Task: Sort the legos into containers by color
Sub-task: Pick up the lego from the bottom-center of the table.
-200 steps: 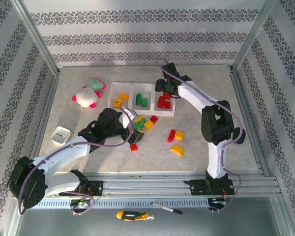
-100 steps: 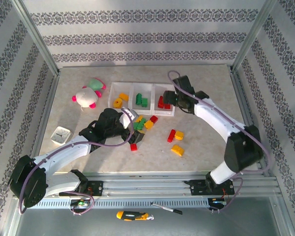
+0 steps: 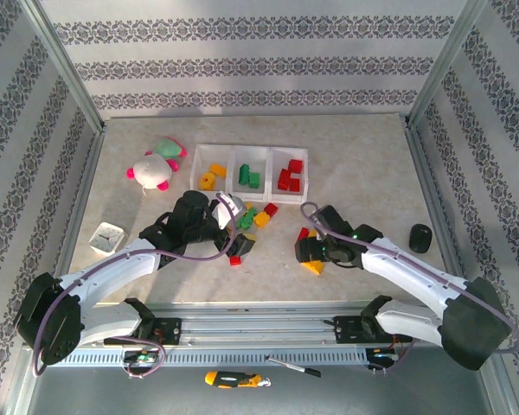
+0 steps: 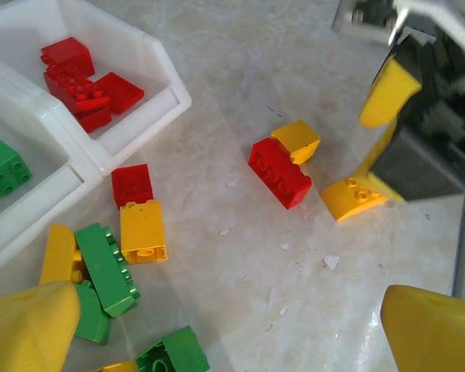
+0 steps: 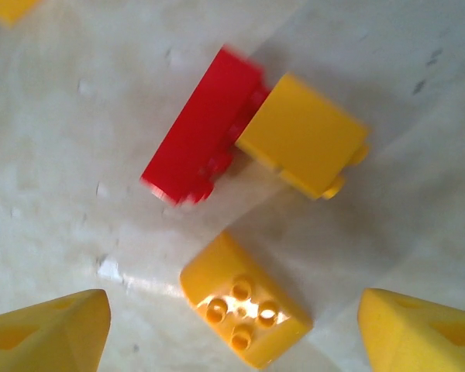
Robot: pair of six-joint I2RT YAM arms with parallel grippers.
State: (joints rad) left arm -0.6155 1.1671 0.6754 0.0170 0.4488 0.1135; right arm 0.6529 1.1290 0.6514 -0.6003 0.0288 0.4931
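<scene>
A: Since the right end effector [image 5: 232, 304] hangs with its jaws spread wide and nothing in them, which piece does it look set to take?

B: Most likely the lone yellow brick [image 5: 244, 314]. It lies studs-up on the tabletop [image 5: 62, 155] between the two fingers [image 5: 43, 333] and touches neither.

A: What would make that pick clean?

B: The brick sits skewed to the fingers, so a small turn of the wrist would let them meet flat sides rather than corners. Coming straight down and closing low on the body seems wise. The red brick [image 5: 205, 132] and the second yellow brick [image 5: 302, 136] touch each other just beyond it, and a sloppy approach could nudge them.

A: And where should it go?

B: By colour, into the left bin of the containers [image 3: 251, 147] at the far side, where yellow pieces already lie. Green is in the middle bin and red in the right.

A: How is the arm posed?

B: The right arm [image 3: 415, 272] is folded low, with its elbow out towards the right edge. The forearm runs left across the tabletop and the wrist bends down over the bricks.

A: And the other one?

B: The left end effector [image 4: 231, 302] is also wide open and empty. It hovers just beside the heap of legos [image 3: 255, 214] in front of the containers, its arm stretched out from the near left corner.
</scene>
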